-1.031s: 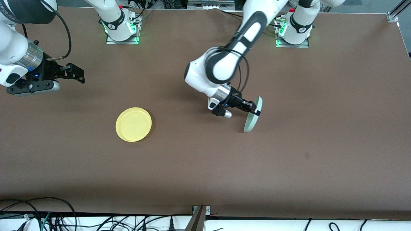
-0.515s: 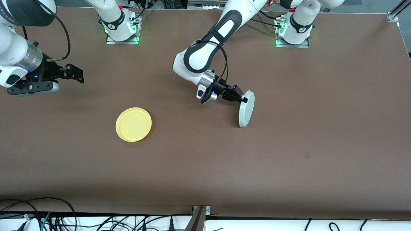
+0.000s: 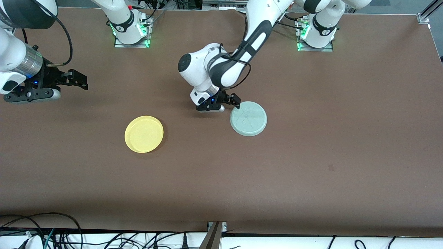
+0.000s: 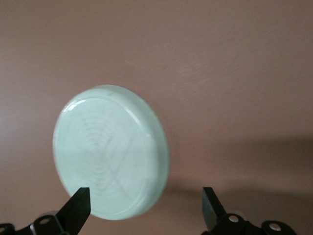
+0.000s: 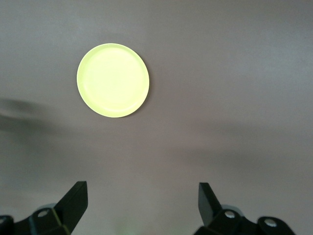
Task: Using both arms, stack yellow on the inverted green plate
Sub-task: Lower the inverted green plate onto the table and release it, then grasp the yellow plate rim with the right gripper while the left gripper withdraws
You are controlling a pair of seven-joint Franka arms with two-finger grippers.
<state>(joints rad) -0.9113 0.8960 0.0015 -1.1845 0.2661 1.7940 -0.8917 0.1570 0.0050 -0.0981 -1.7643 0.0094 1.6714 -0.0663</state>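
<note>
**Green plate lay upside down, left gripper beside it**

Front view showed the green plate lying flat on the brown table, underside up with faint crossing lines. The left gripper sat at its rim, fingers apart and holding nothing. The yellow plate lay right way up, well apart, toward the right arm's end. The right gripper waited over that end, fingers spread.

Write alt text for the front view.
Green plate lies upside down on the brown table, the left tool open at its rim. Yellow plate sits toward the right arm's end; the right tool waits, open.
</note>
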